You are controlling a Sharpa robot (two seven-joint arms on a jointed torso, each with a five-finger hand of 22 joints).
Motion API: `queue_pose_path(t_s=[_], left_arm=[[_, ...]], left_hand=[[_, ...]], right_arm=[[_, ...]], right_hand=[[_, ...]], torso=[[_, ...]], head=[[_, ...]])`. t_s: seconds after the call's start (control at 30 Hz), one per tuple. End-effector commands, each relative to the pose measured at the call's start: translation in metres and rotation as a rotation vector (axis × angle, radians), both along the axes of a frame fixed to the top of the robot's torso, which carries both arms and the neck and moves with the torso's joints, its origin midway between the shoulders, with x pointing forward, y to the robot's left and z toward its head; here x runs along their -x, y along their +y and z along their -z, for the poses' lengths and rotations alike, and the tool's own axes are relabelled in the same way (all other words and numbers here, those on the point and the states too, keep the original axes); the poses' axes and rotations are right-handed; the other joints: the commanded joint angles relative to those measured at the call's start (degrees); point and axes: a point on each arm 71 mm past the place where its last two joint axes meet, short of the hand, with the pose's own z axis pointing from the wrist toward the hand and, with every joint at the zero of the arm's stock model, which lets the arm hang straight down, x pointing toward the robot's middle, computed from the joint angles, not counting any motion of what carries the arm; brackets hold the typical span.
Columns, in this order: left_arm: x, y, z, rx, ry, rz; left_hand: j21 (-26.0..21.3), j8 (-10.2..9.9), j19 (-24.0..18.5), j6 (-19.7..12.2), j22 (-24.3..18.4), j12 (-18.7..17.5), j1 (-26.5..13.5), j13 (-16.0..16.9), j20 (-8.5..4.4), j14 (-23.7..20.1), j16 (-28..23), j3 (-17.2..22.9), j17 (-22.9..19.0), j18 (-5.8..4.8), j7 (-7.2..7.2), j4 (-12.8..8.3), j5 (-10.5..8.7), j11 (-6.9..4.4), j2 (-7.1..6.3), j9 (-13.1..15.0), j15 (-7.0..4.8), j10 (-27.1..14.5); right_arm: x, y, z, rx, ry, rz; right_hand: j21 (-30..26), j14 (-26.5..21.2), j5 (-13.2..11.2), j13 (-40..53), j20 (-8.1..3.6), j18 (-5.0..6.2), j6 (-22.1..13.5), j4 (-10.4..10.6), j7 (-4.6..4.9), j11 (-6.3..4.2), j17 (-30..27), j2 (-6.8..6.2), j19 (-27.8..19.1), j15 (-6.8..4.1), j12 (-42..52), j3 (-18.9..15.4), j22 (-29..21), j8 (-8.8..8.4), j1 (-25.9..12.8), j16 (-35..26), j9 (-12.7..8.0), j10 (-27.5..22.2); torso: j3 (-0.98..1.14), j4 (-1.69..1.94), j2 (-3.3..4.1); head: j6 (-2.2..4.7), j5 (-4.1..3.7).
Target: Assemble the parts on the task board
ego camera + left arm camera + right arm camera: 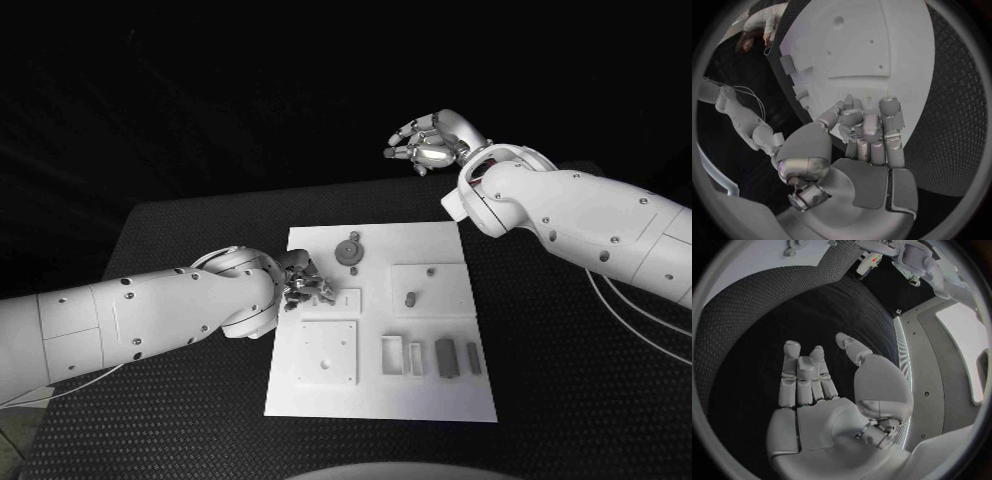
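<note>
Head view: left hand [303, 283] hovers with curled fingers over the task board's [433, 395] left edge; whether it holds a part, I cannot tell. Right hand [428, 143] hangs empty beyond the board, fingers loosely apart.

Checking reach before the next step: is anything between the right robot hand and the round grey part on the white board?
Yes, a small grey part: the right robot hand hangs beyond the white task board's far edge; the small part lies just before the round grey part.
</note>
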Motion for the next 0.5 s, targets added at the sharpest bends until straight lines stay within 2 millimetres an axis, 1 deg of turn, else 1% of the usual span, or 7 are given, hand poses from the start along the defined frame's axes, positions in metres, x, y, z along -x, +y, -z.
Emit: queue_pose_path(t_s=[0.03,0.3,0.5], left_arm=[[-0.0005,-0.0006,-0.0021,0.013,-0.033,-0.004],[-0.0006,0.0002,-0.0016,0.008,-0.026,-0.003],[-0.0002,-0.0021,-0.0007,0.007,-0.016,0.004]], left_hand=[[0.26,0.29,0.35,8.08,1.17,0.32,1.94,-0.08,0.05,-1.94,0.22,0.17,-0.08,1.42,-2.2,-0.22,0.43,-1.56,2.24,0.19,-1.81,-1.45],[0.28,0.28,0.36,8.1,1.17,0.31,1.93,-0.11,0.07,-1.92,0.24,0.19,-0.11,1.4,-2.21,-0.25,0.5,-1.57,2.25,0.2,-1.82,-1.43],[0.29,0.27,0.37,8.1,1.16,0.31,1.9,-0.14,0.09,-1.92,0.24,0.2,-0.14,1.38,-2.21,-0.24,0.52,-1.57,2.26,0.2,-1.82,-1.42]], right_arm=[[0.0003,0.0009,0.0002,0.0,0.003,-0.011],[0.0002,0.001,0.0004,0.0,0.004,-0.011],[0.0003,0.0016,0.0005,0.0,0.004,-0.013]], right_hand=[[-0.39,-0.51,0.21,0.01,-0.02,0.67,-0.14,-0.19,0.36,0.12,0.09,0.2,-0.38,0.03,0.35,0.16,1.09,-0.39,-0.51,-0.2,-0.09,-0.38],[-0.39,-0.51,0.21,0.0,-0.02,0.67,-0.14,-0.17,0.36,0.12,0.09,0.22,-0.38,0.04,0.35,0.16,1.09,-0.39,-0.55,-0.2,-0.1,-0.38],[-0.39,-0.51,0.22,0.0,-0.02,0.67,-0.15,-0.16,0.37,0.12,0.09,0.24,-0.38,0.04,0.36,0.17,1.09,-0.4,-0.58,-0.2,-0.1,-0.39]], torso=[[-0.01,0.01,0.02],[-0.03,0.05,0.03],[0.01,0.03,0.01]], head=[[-0.05,0.0],[-0.11,-0.04],[-0.1,0.0]])
